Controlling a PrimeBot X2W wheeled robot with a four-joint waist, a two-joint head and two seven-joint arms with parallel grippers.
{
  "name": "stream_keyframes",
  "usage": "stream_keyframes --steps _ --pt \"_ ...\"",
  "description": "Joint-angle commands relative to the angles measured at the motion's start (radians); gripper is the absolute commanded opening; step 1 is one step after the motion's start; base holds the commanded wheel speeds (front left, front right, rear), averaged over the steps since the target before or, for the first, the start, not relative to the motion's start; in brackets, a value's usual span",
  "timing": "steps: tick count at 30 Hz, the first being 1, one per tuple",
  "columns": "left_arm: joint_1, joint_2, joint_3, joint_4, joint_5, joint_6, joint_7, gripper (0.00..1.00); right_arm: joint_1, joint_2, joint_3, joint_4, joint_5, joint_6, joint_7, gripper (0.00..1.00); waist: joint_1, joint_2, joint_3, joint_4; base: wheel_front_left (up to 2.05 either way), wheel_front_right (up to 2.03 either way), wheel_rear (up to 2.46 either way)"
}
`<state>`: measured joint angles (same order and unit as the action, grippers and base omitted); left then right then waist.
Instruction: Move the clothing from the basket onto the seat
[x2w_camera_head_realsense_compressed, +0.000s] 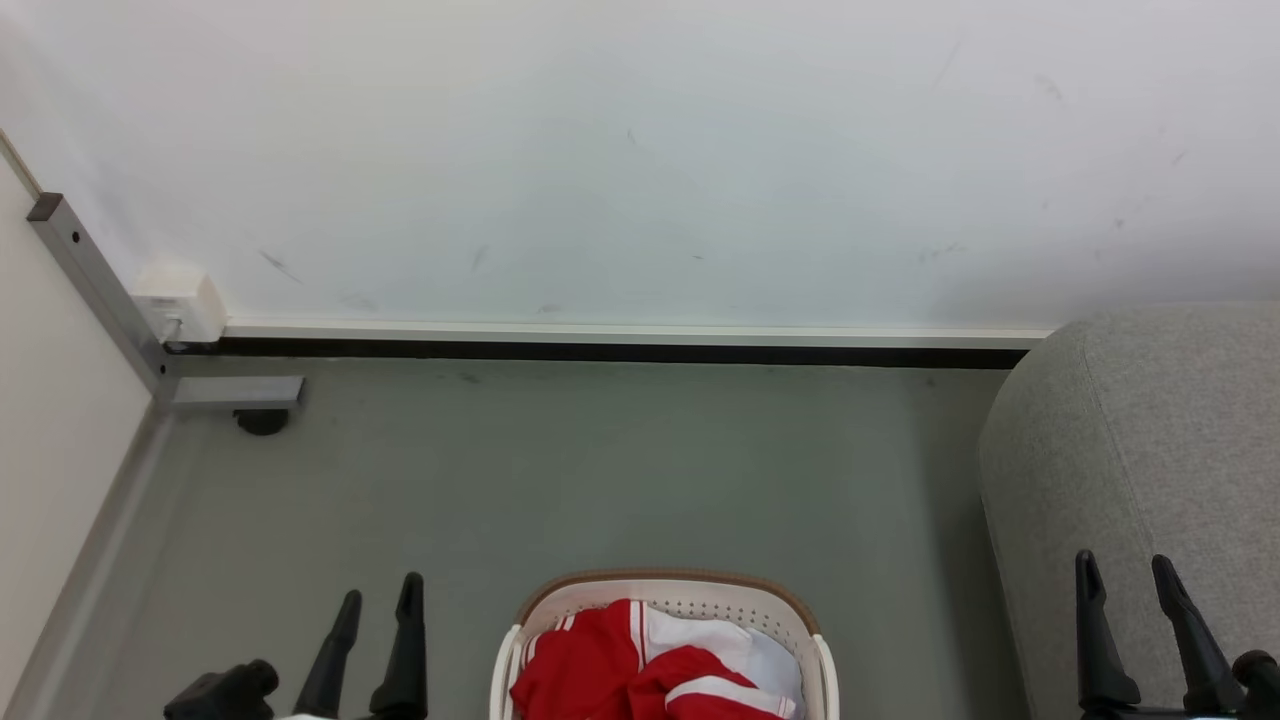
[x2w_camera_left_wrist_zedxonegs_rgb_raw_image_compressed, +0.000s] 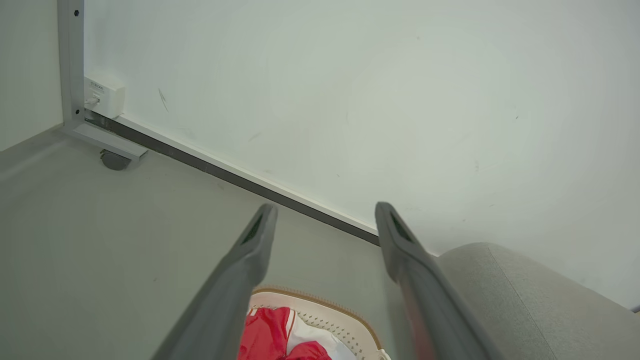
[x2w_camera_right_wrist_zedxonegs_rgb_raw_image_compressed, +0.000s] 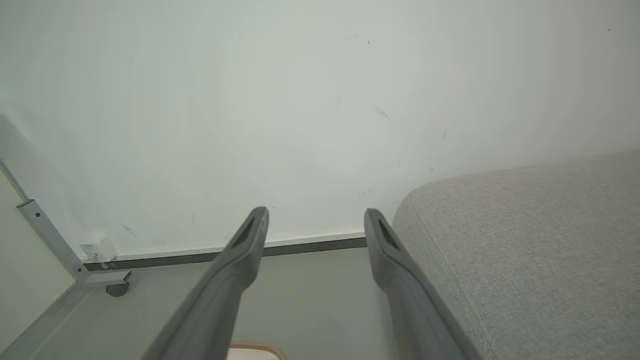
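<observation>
Two: left hand (x2w_camera_head_realsense_compressed: 381, 587), right hand (x2w_camera_head_realsense_compressed: 1122, 558), flanking clothing (x2w_camera_head_realsense_compressed: 590, 672).

Bright red clothing (x2w_camera_head_realsense_compressed: 585, 670), banded and thinly striped in white, with a plain white panel. The basket (x2w_camera_head_realsense_compressed: 668, 580) is cream-white, dotted with rows of small holes under a brown rim. The seat (x2w_camera_head_realsense_compressed: 1150, 450) is plain light-grey woven fabric. The floor (x2w_camera_head_realsense_compressed: 600, 470) is dull grey-green; the wall (x2w_camera_head_realsense_compressed: 640, 150) is white with faint dark scuffs above a black skirting (x2w_camera_head_realsense_compressed: 600, 351) band. The left gripper (x2w_camera_head_realsense_compressed: 380, 590) and right gripper (x2w_camera_head_realsense_compressed: 1125, 562) are black.
</observation>
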<state>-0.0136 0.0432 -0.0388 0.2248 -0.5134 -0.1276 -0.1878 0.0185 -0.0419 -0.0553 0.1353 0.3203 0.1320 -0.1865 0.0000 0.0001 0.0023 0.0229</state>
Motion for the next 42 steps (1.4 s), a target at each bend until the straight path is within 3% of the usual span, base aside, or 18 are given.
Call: stream_keyframes --steps 1,38,42 --pt "0.005 0.009 0.001 -0.004 0.029 -0.004 -0.009 1.00 0.007 -0.009 -0.001 -0.009 -0.027 -0.002 -0.012 1.00 0.0000 -0.0001 0.000 -0.001 0.00 0.00 0.00" --pt "0.027 0.011 -0.019 0.029 0.258 -0.003 -0.078 1.00 0.031 -0.011 0.005 0.033 -0.233 -0.002 -0.081 1.00 0.0000 -0.0001 0.005 -0.007 0.00 0.00 0.00" --pt "0.027 0.010 -0.020 0.029 0.252 -0.003 -0.077 1.00 0.028 -0.011 0.012 0.036 -0.212 -0.002 -0.079 1.00 0.0000 -0.0001 0.005 -0.013 0.00 0.00 0.00"
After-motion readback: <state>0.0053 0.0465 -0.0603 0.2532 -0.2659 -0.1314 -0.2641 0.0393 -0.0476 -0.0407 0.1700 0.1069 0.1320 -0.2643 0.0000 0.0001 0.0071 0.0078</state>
